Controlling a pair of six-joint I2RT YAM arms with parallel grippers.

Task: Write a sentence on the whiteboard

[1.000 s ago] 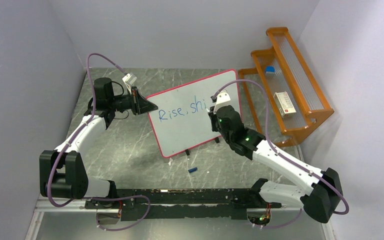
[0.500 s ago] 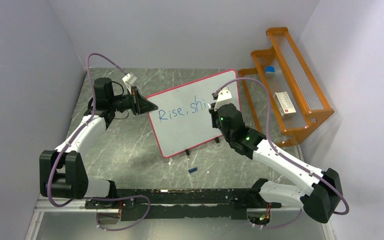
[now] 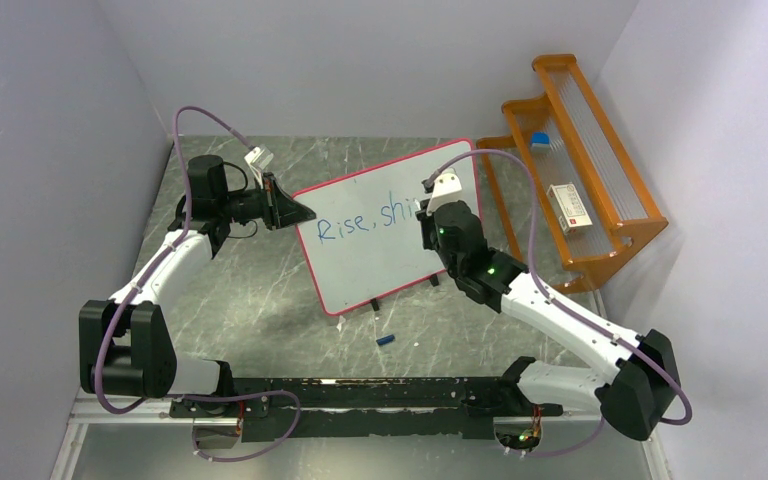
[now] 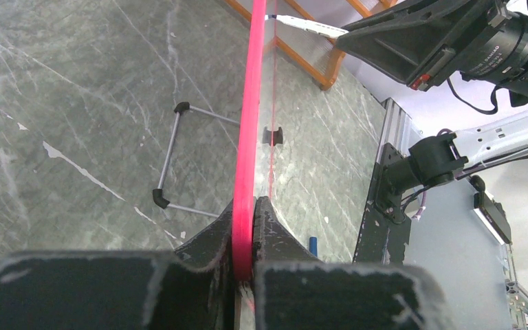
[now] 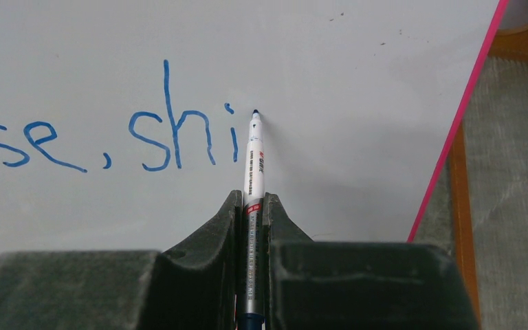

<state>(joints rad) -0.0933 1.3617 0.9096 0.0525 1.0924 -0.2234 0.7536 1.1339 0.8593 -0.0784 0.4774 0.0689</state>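
Observation:
The whiteboard (image 3: 380, 255) with a pink-red frame stands tilted in the middle of the table. Blue writing (image 3: 365, 222) on it reads "Rise, shi"; in the right wrist view it shows as "se, shi" (image 5: 144, 137). My left gripper (image 3: 295, 212) is shut on the board's left edge; the left wrist view shows the pink frame (image 4: 246, 172) pinched between the jaws. My right gripper (image 5: 252, 199) is shut on a white marker (image 5: 253, 165). Its tip sits at the board just right of the "i".
An orange rack (image 3: 570, 170) stands at the right with a white box (image 3: 568, 207) and a small blue item (image 3: 539, 140) on it. A blue marker cap (image 3: 386, 340) lies on the table in front of the board. The board's wire stand (image 4: 172, 158) shows behind it.
The right gripper has shifted slightly up and right along the board with the marker. The left arm and the board have not moved.

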